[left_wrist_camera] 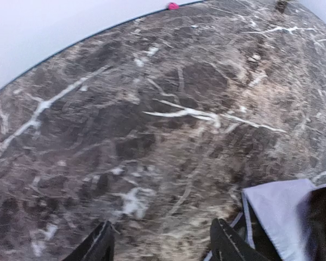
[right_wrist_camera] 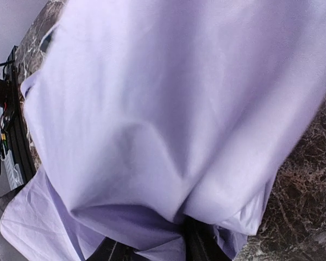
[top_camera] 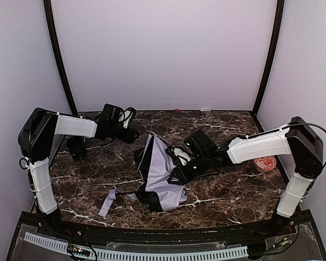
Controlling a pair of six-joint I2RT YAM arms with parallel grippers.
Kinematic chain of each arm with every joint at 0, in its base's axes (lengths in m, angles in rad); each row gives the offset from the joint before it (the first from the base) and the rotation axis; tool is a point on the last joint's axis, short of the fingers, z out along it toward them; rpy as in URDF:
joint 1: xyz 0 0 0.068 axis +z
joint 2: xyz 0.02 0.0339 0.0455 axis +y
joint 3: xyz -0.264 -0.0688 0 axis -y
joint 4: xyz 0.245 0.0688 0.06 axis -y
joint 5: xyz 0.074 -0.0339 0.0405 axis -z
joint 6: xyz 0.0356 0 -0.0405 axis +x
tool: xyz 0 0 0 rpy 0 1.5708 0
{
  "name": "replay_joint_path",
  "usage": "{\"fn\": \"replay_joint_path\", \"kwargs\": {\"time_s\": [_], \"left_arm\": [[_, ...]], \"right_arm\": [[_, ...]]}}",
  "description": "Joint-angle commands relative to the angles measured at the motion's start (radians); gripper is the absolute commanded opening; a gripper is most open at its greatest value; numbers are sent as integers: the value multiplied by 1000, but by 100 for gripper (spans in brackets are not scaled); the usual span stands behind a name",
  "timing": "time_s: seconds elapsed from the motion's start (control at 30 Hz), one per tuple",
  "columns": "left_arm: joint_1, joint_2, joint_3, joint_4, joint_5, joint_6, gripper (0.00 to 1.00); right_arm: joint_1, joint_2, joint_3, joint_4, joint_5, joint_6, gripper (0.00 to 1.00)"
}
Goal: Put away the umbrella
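The umbrella point(top_camera: 162, 169) lies crumpled at mid-table, with pale lavender fabric, black lining and a strap point(top_camera: 107, 205) trailing toward the front left. My right gripper point(top_camera: 180, 171) is at the fabric's right edge. In the right wrist view the lavender fabric point(right_wrist_camera: 168, 109) fills the frame and bunches between the dark fingertips point(right_wrist_camera: 198, 246), and the gripper is closing on it. My left gripper point(top_camera: 133, 134) hovers behind and left of the umbrella, open and empty. In the left wrist view its fingers point(left_wrist_camera: 100, 247) stand wide apart over bare marble, with a corner of the umbrella point(left_wrist_camera: 277, 209) at the lower right.
A small red-and-white patterned disc point(top_camera: 265, 163) sits near the table's right edge, under the right arm. A tiny pink thing point(top_camera: 176, 110) lies at the back wall and also shows in the left wrist view point(left_wrist_camera: 173, 6). Walls enclose the dark marble table point(top_camera: 228, 201).
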Motion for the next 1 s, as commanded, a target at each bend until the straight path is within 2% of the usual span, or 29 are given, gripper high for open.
{"fn": "replay_joint_path", "kwargs": {"time_s": [0.0,0.07,0.17,0.3,0.37,0.47,0.53,0.67,0.8,0.97], "left_arm": [[5,-99,38,-30,-67,58,64],[3,-159,28,-51,-29,56,64],[-31,-307,-59,-45,26,68,57],[-201,-511,-196,-87,49,186,50],[-275,-586,-247,-128,95,197,50],[-356,-674,-336,-160,175,200,56],[-408,-723,-391,-149,167,213,60],[-500,-728,-464,-119,124,273,75],[-548,-647,-477,-82,103,317,93],[-566,-519,-452,-44,41,320,93]], "right_arm": [[1,8,34,-71,-17,53,32],[-5,6,67,-97,-17,73,30],[-17,-3,107,-125,-27,109,27],[-30,-15,157,-126,-46,154,22],[-32,-18,187,-125,-55,166,16],[-34,-20,216,-121,-75,183,5],[-34,-23,235,-116,-89,197,1],[-34,-35,254,-93,-103,230,0],[-37,-38,261,-53,-128,276,0],[-38,-54,255,-7,-140,318,0]]}}
